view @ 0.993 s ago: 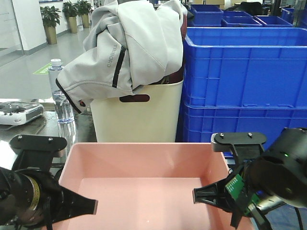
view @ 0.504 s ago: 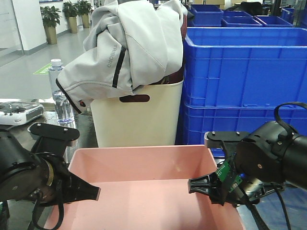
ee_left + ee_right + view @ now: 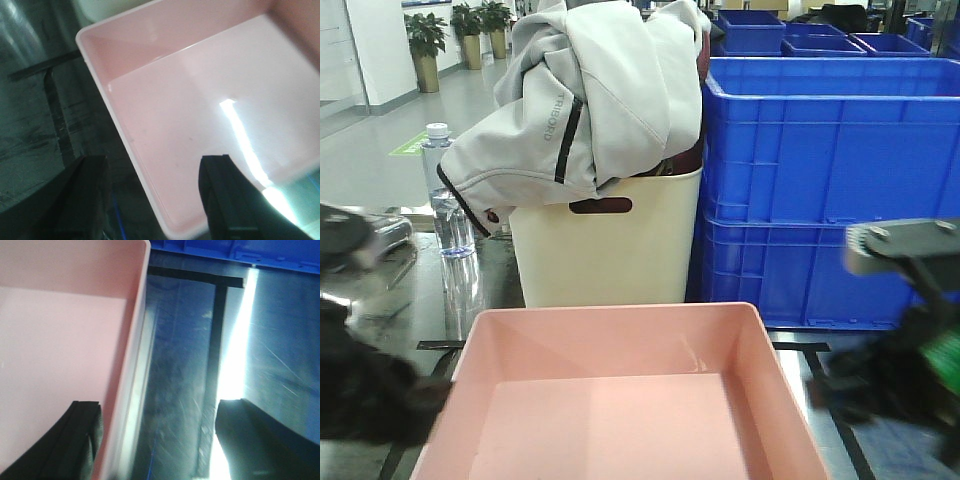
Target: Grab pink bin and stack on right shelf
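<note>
The pink bin (image 3: 620, 400) sits upright on the dark glossy right shelf (image 3: 500, 275), inside the black tape outline (image 3: 798, 345). My left gripper (image 3: 157, 200) is open. One finger (image 3: 225, 200) is over the bin's floor and the other (image 3: 87, 197) is outside, so the left rim (image 3: 107, 102) passes between them untouched. My right gripper (image 3: 167, 440) is open astride the bin's right wall (image 3: 132, 340), with the shelf (image 3: 180, 365) below. Both arms are motion-blurred in the front view, the left arm (image 3: 360, 400) and the right arm (image 3: 905, 370) beside the bin.
A cream bin (image 3: 610, 250) draped with a grey jacket (image 3: 590, 100) stands right behind the pink bin. Stacked blue crates (image 3: 830, 180) fill the back right. A water bottle (image 3: 445, 195) stands at the back left. A black tape corner (image 3: 220, 300) lies right of the bin.
Both grippers held the bin's side walls between their fingers. Now both have let go and swung outward to the bin's sides. The bin came down slightly, then stayed put.
</note>
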{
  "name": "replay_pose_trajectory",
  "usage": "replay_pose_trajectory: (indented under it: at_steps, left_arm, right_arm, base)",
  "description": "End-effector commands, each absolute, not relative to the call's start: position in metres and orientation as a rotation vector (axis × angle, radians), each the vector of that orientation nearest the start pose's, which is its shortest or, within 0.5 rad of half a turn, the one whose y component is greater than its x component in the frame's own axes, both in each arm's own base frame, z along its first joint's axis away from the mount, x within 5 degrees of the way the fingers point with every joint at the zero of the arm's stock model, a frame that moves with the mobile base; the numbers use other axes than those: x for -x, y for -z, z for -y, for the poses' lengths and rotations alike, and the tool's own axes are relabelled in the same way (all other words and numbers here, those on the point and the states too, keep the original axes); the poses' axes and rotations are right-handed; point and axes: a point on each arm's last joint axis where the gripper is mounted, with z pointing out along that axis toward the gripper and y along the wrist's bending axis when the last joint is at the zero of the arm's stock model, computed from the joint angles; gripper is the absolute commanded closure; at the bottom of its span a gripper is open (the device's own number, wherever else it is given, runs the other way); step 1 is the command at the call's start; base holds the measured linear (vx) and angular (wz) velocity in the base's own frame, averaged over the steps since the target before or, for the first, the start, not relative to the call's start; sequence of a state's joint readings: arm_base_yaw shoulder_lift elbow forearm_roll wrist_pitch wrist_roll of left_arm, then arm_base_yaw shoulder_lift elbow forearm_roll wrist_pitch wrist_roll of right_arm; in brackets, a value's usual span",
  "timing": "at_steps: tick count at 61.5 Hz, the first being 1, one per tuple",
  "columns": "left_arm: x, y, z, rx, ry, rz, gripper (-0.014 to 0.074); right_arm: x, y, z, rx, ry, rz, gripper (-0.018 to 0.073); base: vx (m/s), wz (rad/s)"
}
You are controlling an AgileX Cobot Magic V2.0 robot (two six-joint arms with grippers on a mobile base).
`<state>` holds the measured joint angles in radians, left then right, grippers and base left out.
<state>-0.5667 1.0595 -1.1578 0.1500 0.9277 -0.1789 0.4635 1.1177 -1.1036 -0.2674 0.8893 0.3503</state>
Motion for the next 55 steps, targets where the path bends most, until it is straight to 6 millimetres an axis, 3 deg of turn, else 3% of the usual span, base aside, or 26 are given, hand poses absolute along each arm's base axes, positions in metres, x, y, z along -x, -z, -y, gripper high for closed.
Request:
replay_pose_trajectory:
  at_steps: [1, 14, 25, 33, 42, 55]
  left_arm:
    - [-0.145, -0.414, 0.089, -0.573, 0.298, -2.106, 0.0079]
    - [-0.080, -0.386, 0.067, -0.739, 0.463, -1.970, 0.0079]
    - [-0.054, -0.356, 0.055, -0.734, 0.519, -1.930, 0.0079]
    - [-0.050, -0.336, 0.052, -0.725, 0.516, -1.931, 0.0080]
    - [-0.052, -0.321, 0.052, -0.740, 0.497, -1.930, 0.0136]
    - [-0.053, -0.320, 0.052, -0.730, 0.496, -1.921, 0.0357]
  right_arm:
    - [-0.175, -0.381, -0.066, 0.313, -0.066, -2.183, 0.0030]
    - [-0.091, -0.362, -0.029, 0.385, -0.114, -2.036, 0.0030]
    - [-0.041, -0.334, -0.011, 0.403, -0.194, -1.978, 0.0030]
    - [-0.035, -0.316, -0.007, 0.453, -0.158, -2.025, 0.0030]
    - [-0.037, -0.311, -0.009, 0.466, -0.153, -2.023, 0.0068]
    - [-0.037, -0.312, -0.010, 0.494, -0.152, -2.010, 0.0352]
  base:
    - [0.00, 0.00]
    - [0.00, 0.00]
    - [0.00, 0.00]
    - [0.00, 0.00]
    - [0.00, 0.00]
    - [0.00, 0.00]
